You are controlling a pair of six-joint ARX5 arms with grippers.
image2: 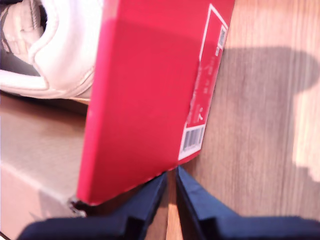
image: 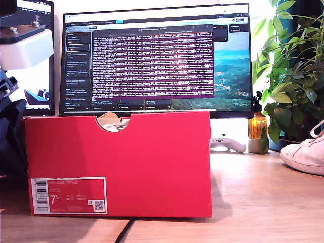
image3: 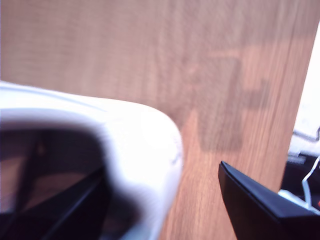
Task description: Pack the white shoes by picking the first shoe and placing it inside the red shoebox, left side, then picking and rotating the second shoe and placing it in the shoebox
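Observation:
The red shoebox (image: 121, 162) stands on the wooden desk at the exterior view's left, its barcode label (image: 69, 195) facing the camera. One white shoe (image2: 60, 55) lies inside it and peeks through the notch (image: 110, 124). My first gripper (image2: 173, 172) hovers shut just outside the labelled wall of the box (image2: 145, 100), holding nothing. The other white shoe (image: 306, 154) rests on the desk at the exterior view's right edge. My second gripper (image3: 162, 167) is open and straddles this shoe's heel collar (image3: 145, 135), one finger (image3: 75, 200) inside the opening and the other (image3: 260, 200) outside.
Behind the box stands a large monitor (image: 157, 61). A leafy plant (image: 293, 66), an amber bottle (image: 258, 129) and a white controller (image: 228, 144) sit at the back on the exterior view's right. An arm's white and black housing (image: 25, 48) fills that view's upper left. A dark cable (image: 124, 230) runs forward.

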